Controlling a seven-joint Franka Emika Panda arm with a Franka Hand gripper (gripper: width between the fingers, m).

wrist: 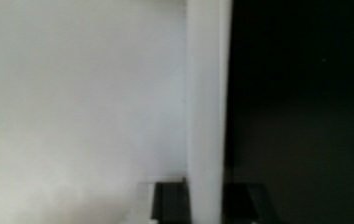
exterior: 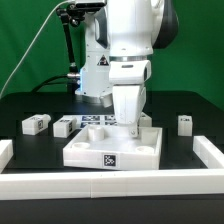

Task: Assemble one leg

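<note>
The large white square tray-like part (exterior: pixel 112 158) lies mid-table with a tag on its front wall. My gripper (exterior: pixel 130 127) reaches down onto its far right rim. In the wrist view the two dark fingers (wrist: pixel 170 205) stand on either side of the raised white rim (wrist: pixel 209 90), close against it, so my gripper (wrist: pixel 208 205) looks shut on the rim. Four small white tagged legs rest on the black table: two at the exterior view's left (exterior: pixel 35 123) (exterior: pixel 62 127), one at its right (exterior: pixel 185 123) and one behind the gripper. No leg is in the gripper.
The marker board (exterior: pixel 98 121) lies behind the tray. A low white wall (exterior: pixel 110 186) borders the table at the front and both sides. In the wrist view, black table (wrist: pixel 307 100) lies beyond the rim.
</note>
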